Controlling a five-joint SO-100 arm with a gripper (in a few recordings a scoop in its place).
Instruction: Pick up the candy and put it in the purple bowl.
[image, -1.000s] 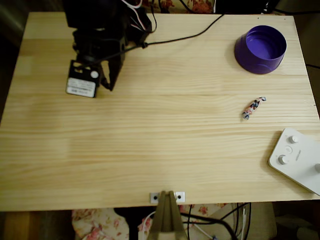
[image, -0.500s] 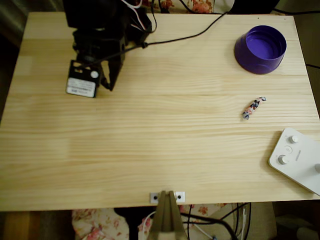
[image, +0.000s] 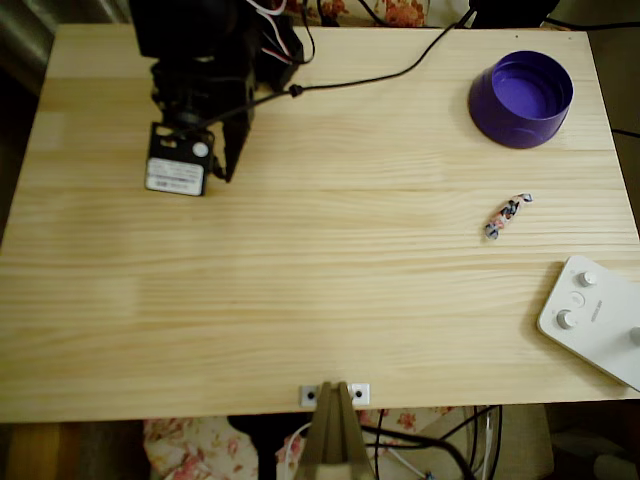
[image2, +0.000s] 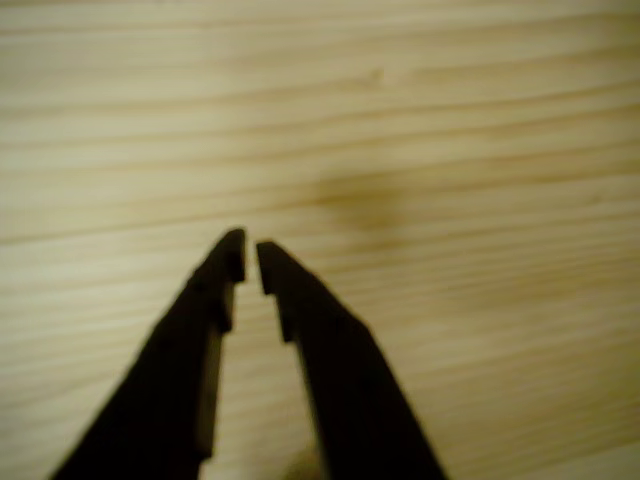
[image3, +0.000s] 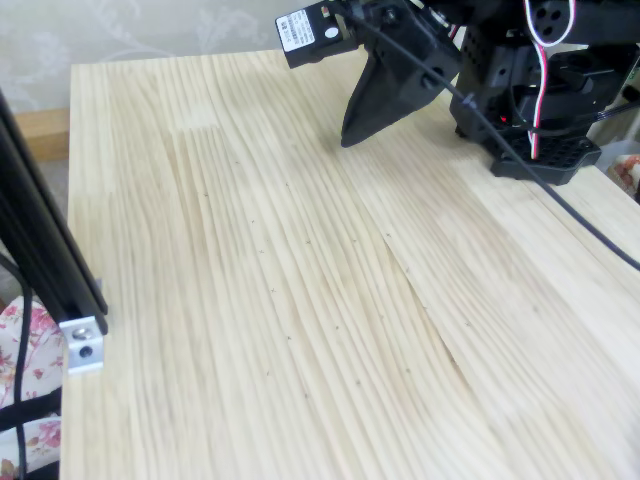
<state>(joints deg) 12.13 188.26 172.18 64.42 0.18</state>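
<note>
Black tool tips blurred, nearly touching.

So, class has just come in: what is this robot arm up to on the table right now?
Nothing is held yet. The arm's hand sits near the table's far left corner in the overhead view, its fingers nearly closed on nothing above bare wood. The candy lies loose on the right side, apart from the purple bowl beyond it. A white device with knobs sits at the right edge.
</note>
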